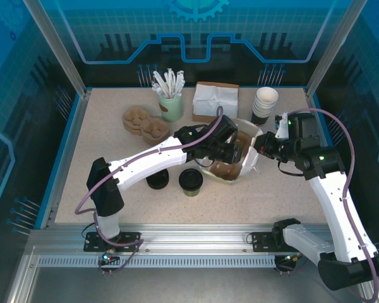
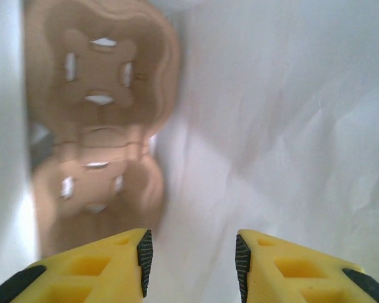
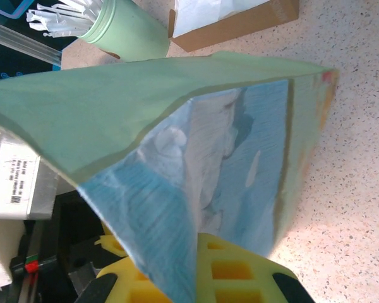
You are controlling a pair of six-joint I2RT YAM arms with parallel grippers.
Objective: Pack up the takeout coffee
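On the table's [image 1: 72, 183] near-left: bare surface, open room out to the left edge. Near centre: lids [image 1: 158, 180] stacked, then the coffee [image 1: 191, 181] just right of them, upright, lid on, apart from the stack. It stands on the table outside the bag [image 1: 251, 163], just near-left of its mouth. The bag stands upright mid-table, mouth facing up. Left gripper [image 2: 191, 252] is inside the bag, jaws partway apart with nothing between them. White bag walls sit close on both sides and a brown carrier [image 2: 101, 82] lies ahead on its left, so there is little room in there. Right gripper [image 1: 259, 147] is pinched fully closed on the bag's edge, holding the mouth up. Right of the bag: bare table to the right edge. Far right: cups [image 1: 265, 104], close behind the bag.
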